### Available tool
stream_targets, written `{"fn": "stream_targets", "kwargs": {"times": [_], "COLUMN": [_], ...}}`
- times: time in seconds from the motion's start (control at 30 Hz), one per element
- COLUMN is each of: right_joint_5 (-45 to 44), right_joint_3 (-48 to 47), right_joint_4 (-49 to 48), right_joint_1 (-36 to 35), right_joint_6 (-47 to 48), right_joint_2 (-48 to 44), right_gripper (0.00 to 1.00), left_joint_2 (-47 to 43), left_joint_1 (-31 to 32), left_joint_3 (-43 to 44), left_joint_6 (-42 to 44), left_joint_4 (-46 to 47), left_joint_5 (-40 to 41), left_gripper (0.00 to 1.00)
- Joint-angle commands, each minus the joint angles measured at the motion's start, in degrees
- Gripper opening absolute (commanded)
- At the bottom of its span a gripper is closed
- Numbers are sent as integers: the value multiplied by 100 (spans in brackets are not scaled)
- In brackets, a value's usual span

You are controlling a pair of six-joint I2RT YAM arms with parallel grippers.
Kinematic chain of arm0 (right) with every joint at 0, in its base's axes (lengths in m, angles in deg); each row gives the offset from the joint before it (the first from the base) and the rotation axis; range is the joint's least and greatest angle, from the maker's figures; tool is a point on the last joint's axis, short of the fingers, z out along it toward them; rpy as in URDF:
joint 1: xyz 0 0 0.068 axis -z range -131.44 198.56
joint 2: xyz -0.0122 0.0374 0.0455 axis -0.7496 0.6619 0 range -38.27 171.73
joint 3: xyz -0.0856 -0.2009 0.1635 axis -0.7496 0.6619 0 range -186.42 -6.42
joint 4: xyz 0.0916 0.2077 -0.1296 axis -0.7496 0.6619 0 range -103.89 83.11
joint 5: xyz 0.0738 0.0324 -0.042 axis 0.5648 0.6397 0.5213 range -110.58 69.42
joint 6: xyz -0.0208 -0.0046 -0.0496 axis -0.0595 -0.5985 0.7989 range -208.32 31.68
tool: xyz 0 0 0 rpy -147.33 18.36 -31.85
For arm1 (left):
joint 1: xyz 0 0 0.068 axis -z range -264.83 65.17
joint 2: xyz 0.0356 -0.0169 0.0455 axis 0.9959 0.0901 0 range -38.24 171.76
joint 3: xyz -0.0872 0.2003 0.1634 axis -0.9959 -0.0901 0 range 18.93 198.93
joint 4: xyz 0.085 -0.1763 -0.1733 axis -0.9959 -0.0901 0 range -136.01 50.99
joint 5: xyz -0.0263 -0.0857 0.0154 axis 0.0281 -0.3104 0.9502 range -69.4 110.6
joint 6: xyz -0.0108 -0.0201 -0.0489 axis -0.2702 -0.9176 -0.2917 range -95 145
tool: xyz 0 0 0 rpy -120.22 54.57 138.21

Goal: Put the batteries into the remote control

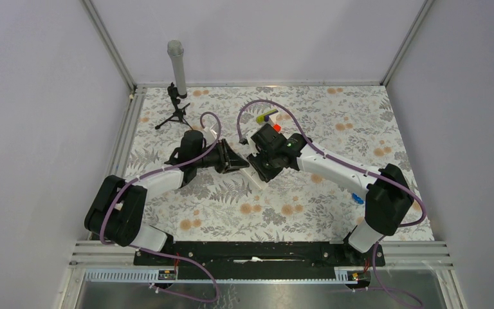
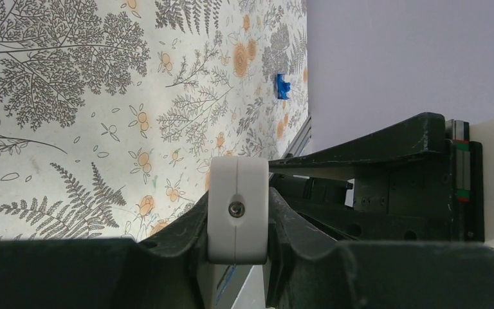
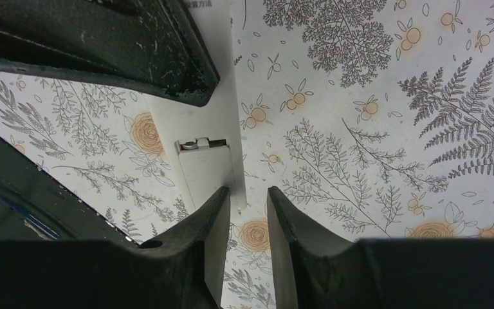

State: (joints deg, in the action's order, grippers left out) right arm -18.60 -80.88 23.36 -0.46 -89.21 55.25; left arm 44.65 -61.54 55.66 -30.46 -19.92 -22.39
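Loading looks barely begun. Near the middle of the table the left gripper [image 2: 238, 222] has its jaws clamped on the end of the remote control [image 3: 206, 174]. I see no batteries in its battery bay. The right gripper [image 3: 244, 206] holds its jaws narrowly apart at the bay's edge; whether they pinch it, I cannot tell. The remote's small print is cropped and unreadable.

Left gripper [image 2: 238, 196] and right gripper [image 3: 247, 191] crowd the remote control [image 3: 209, 170]

The counter [image 1: 334, 122] is white with grey ferns and orange flowers, and the remote control [image 2: 237, 183] in the black left end effector [image 2: 238, 209] is plain white.
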Motion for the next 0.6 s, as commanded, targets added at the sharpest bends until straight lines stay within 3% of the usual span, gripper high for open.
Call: {"fn": "stream_targets", "kwargs": {"times": [0.0, 0.4, 0.57], "right_joint_5": [-144, -281, -313], "right_joint_3": [-323, -960, -1070], "right_joint_4": [-90, 66, 65], "right_joint_1": [-12, 212, 438], "right_joint_6": [-267, -997, -1984], "right_joint_2": [-103, -235, -491], "right_gripper": [36, 53, 71], "left_joint_2": [-32, -95, -210], "left_joint_1": [-98, -439, -588], "left_joint_3": [312, 201, 182], "left_joint_6": [-210, -408, -737], "left_joint_4": [429, 613, 845], "left_joint_5": [-375, -539, -630], "left_gripper": [0, 0, 0]}}
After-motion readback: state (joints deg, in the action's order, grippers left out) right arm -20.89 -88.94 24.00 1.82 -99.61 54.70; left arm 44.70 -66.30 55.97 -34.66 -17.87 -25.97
